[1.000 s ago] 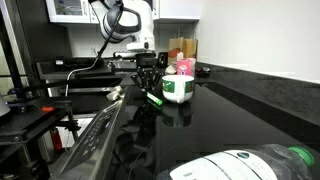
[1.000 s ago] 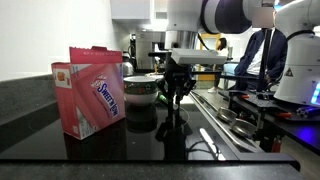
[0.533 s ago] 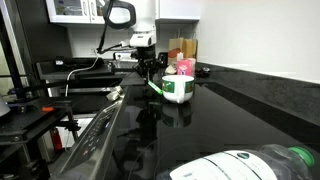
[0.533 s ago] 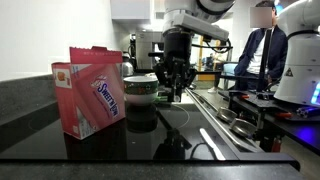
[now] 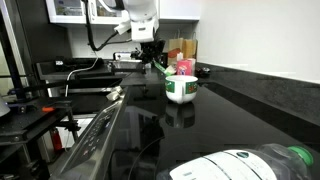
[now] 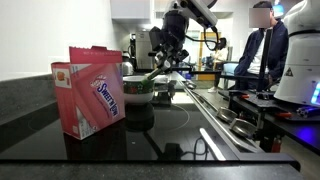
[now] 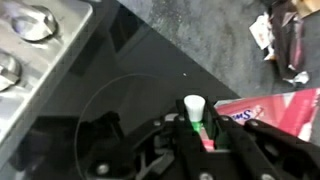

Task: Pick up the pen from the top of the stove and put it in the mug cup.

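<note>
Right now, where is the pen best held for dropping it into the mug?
Grip the pen across its green barrel, from above, as the gripper does: it is slim and short, so its green end pokes clear of the fingers, free to enter the mug.

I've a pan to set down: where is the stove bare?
The stove is bare from the mug cup toward the camera, out to its steel front edge. Crowded: at the mug, with the pink box next to it and the gripper holding the pen above.
</note>
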Available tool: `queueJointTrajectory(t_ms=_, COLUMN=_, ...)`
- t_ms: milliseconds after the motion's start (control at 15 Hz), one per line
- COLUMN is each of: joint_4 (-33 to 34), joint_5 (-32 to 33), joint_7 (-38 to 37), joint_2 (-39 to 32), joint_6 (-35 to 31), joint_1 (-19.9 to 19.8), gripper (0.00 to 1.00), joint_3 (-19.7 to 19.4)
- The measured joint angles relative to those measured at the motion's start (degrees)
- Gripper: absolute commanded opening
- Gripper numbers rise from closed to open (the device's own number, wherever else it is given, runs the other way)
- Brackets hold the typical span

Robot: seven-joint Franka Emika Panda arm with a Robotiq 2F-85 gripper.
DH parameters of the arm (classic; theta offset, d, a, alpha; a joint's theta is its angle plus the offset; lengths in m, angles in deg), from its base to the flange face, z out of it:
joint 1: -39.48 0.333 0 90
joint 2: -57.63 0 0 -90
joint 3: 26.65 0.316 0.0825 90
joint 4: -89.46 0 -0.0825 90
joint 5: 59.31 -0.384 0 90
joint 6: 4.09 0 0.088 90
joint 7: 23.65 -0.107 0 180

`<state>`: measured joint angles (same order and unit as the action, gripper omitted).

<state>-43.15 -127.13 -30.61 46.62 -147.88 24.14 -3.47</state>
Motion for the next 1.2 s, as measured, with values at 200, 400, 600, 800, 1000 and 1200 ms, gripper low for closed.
queueJointTrajectory(t_ms=200, joint_4=-0.27, joint_5=-7.49, joint_7=11.53, joint_2=1.37, joint_6=14.05, joint_1=2.05, gripper=0.05, joint_3=-9.09)
queueJointTrajectory(t_ms=400, joint_4=-0.35, joint_5=-9.84, joint_7=15.56, joint_2=1.21, joint_6=28.12, joint_1=2.88, gripper=0.05, joint_3=-16.34)
queueJointTrajectory(t_ms=600, joint_4=-0.26, joint_5=-12.50, joint_7=14.47, joint_2=-0.04, joint_6=37.24, joint_1=3.30, gripper=0.05, joint_3=-21.33)
queueJointTrajectory(t_ms=800, joint_4=0.66, joint_5=-16.35, joint_7=10.15, joint_2=-2.17, joint_6=41.16, joint_1=3.69, gripper=0.05, joint_3=-24.38)
queueJointTrajectory(t_ms=1000, joint_4=2.33, joint_5=-20.04, joint_7=4.85, joint_2=-4.54, joint_6=41.84, joint_1=4.34, gripper=0.05, joint_3=-25.68)
queueJointTrajectory(t_ms=1200, joint_4=4.69, joint_5=-22.84, joint_7=0.77, joint_2=-6.78, joint_6=41.84, joint_1=4.91, gripper=0.05, joint_3=-26.49)
